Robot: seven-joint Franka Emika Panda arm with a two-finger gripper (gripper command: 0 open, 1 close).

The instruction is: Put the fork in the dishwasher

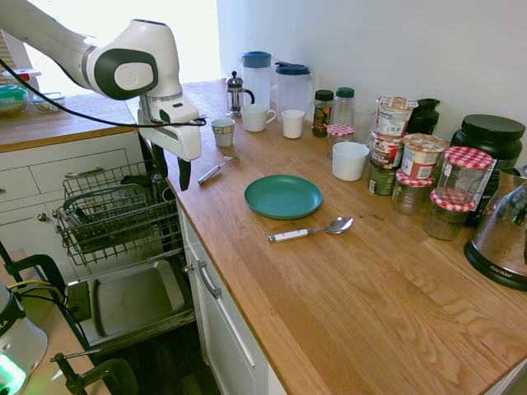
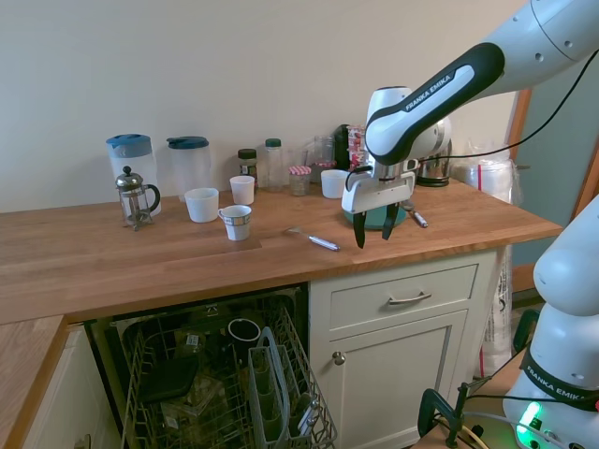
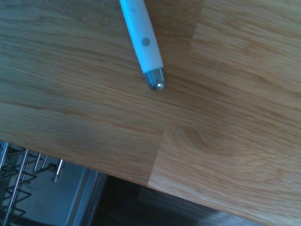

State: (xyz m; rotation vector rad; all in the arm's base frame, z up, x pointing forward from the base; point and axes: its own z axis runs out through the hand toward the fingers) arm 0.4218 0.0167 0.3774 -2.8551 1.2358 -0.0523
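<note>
Fork [image 1: 216,171] lies flat on counter [image 1: 346,288], at 2 o'clock from tool [image 1: 171,174]; tool hangs above it, fingers apart, empty; dishwasher [image 1: 115,216] stands open below; step in hand: approach; next move calls for descent astride the handle.

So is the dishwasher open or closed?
Open. The dishwasher has its door dropped flat and its wire rack pulled out beside the wooden counter.
</note>
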